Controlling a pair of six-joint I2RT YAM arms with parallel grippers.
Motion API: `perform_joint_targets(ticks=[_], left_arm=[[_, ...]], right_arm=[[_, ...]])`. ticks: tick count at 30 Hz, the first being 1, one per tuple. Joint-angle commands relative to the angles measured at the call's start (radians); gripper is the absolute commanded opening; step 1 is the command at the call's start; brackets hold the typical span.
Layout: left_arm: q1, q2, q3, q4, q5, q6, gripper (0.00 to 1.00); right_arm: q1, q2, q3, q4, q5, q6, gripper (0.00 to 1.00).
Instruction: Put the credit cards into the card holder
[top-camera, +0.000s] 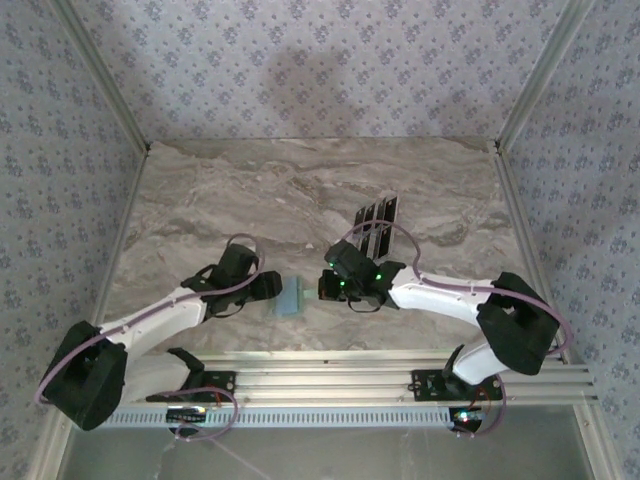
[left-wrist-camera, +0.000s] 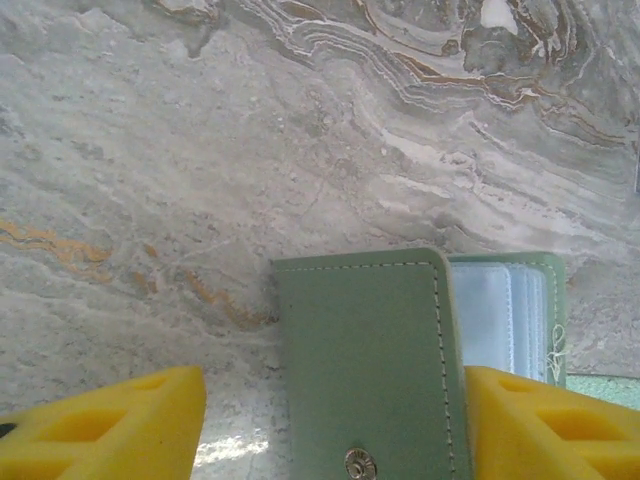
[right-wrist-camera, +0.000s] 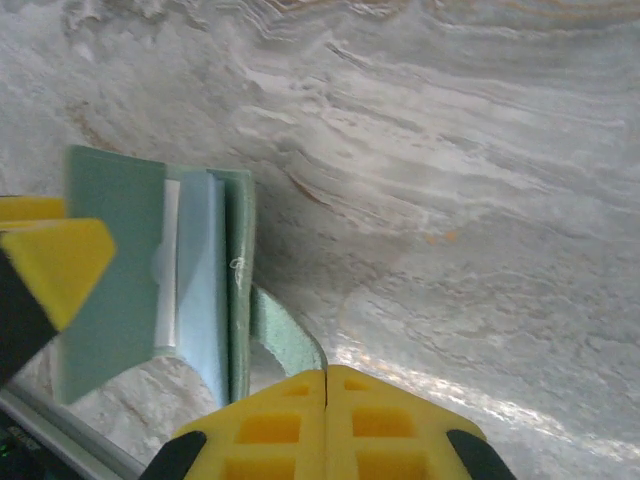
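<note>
The sage-green card holder (top-camera: 291, 297) lies near the table's front edge, between my two grippers. In the left wrist view its cover (left-wrist-camera: 365, 360) with a metal snap lies between my yellow fingers (left-wrist-camera: 110, 425), and clear pockets (left-wrist-camera: 495, 315) show beside it. My left gripper (left-wrist-camera: 335, 400) is open and straddles the cover. My right gripper (right-wrist-camera: 327, 375) is shut on the holder's green strap (right-wrist-camera: 285, 330), which curves out from the open card holder (right-wrist-camera: 120, 270). Several dark credit cards (top-camera: 376, 214) lie fanned on the marble behind my right gripper (top-camera: 325, 287).
An aluminium rail (top-camera: 400, 375) runs along the near edge just in front of the holder. Patterned walls with metal posts (top-camera: 100, 75) close in the table on three sides. Bare marble (top-camera: 250, 190) stretches across the back and left.
</note>
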Motion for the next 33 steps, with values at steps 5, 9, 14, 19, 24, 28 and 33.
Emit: perform_joint_targets(ticks=[5, 9, 14, 19, 24, 28, 33], left_arm=[[0.009, -0.064, -0.030, -0.090, -0.064, -0.033, 0.59], [0.009, -0.059, -0.042, -0.114, -0.091, -0.055, 0.55], [0.009, 0.034, -0.019, -0.132, -0.121, -0.064, 0.43], [0.007, 0.133, 0.042, -0.131, -0.131, -0.036, 0.43], [-0.003, 0.182, 0.109, -0.156, -0.149, 0.004, 0.45], [-0.013, 0.183, 0.114, -0.159, -0.150, 0.008, 0.46], [-0.023, 0.177, 0.096, -0.147, -0.145, 0.000, 0.46]], right_arm=[[-0.042, 0.031, -0.076, 0.053, 0.055, 0.033, 0.00], [-0.061, 0.048, -0.110, 0.083, 0.058, 0.043, 0.00], [-0.071, 0.062, -0.123, 0.096, 0.065, 0.052, 0.00], [-0.079, 0.068, -0.132, 0.107, 0.070, 0.058, 0.00], [-0.082, 0.066, -0.112, 0.089, 0.045, 0.043, 0.23], [-0.072, 0.006, -0.092, 0.050, 0.039, 0.033, 0.33], [-0.023, -0.095, -0.058, -0.028, 0.066, 0.030, 0.42]])
